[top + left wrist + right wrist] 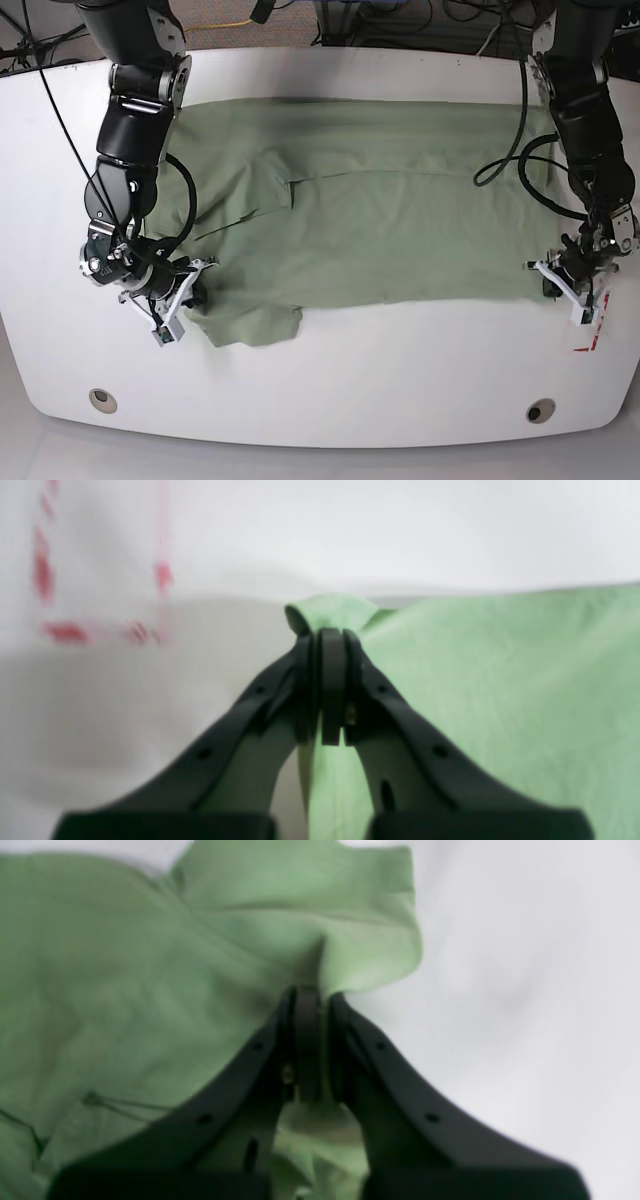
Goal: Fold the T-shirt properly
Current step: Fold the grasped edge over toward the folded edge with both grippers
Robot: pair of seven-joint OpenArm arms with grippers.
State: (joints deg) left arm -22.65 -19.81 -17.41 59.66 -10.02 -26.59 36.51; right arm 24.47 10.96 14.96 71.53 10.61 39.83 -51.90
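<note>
The pale green T-shirt (360, 210) lies spread across the white table (330, 380), lengthwise from left to right. My left gripper (330, 637) is shut on a bunched corner of the T-shirt (500, 680); in the base view this gripper (552, 284) sits at the cloth's right near edge. A fold of the T-shirt (125, 990) beside a sleeve is pinched in my shut right gripper (310, 995), which in the base view (197, 293) is at the cloth's left near corner. Both sets of black fingers (400, 715) press close together over the fabric.
Red tape marks (65, 630) show on the table beyond the left gripper, also seen as tape marks (590, 340) at the table's right edge. Two round holes (100, 398) sit near the front edge. Cables (510, 160) hang by the right-side arm.
</note>
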